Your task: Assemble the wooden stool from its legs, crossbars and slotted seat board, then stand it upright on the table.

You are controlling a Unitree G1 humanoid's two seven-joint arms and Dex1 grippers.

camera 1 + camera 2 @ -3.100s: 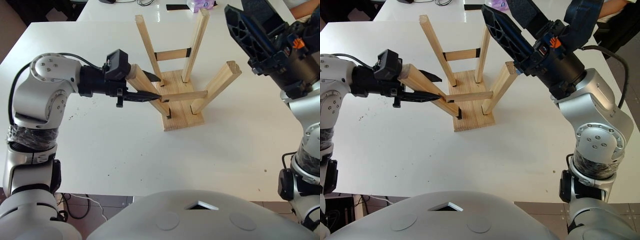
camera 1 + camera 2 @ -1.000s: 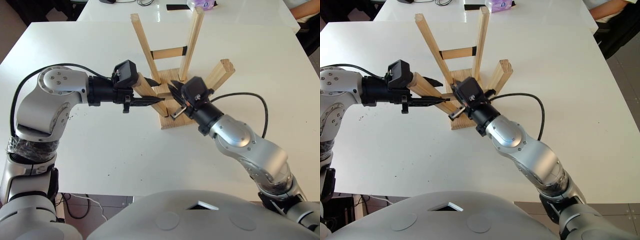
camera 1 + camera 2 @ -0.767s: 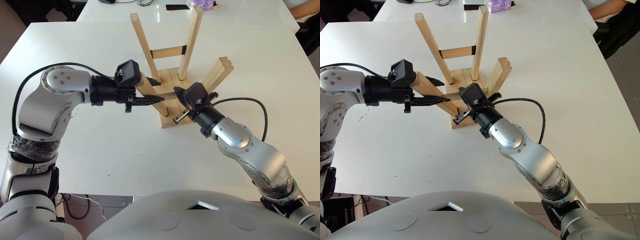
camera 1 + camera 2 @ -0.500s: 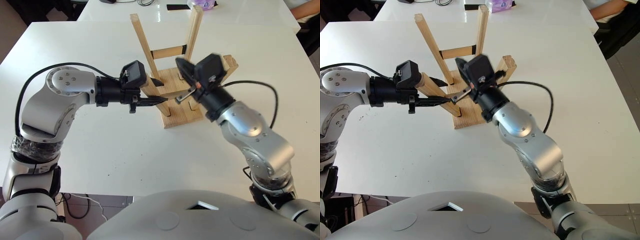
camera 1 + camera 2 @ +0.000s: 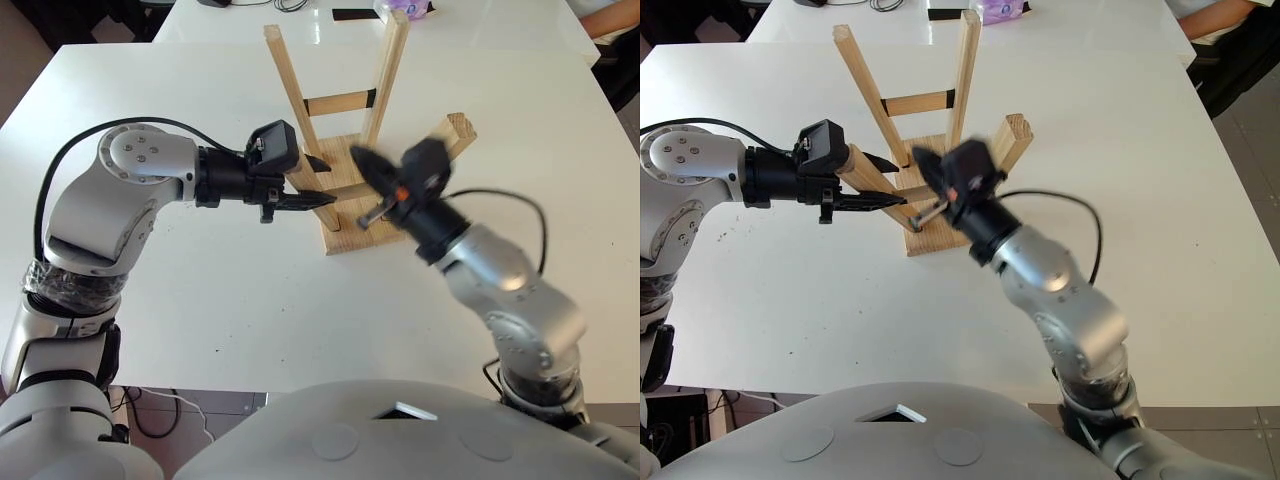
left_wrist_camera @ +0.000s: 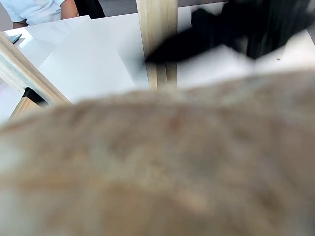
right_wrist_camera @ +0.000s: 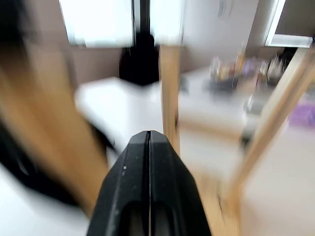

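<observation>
The wooden stool lies upside down with its seat board flat on the white table. Two back legs joined by a crossbar point up. A short front leg leans to the right. My left gripper is shut on the front left leg, close to the lower crossbar. That leg's wood looms close in the left wrist view. My right gripper is shut, with its fingers pressed together. It hovers, blurred, over the seat board between the legs.
A second white table stands behind, with a tissue box and a flat black item on it. A black cable loops off the right forearm. Bare tabletop lies in front of the stool and to both sides of it.
The right arm swung down from high on the right to the stool and, in the last half second, dropped a little lower. The left gripper kept its hold on the leg, edging right.
</observation>
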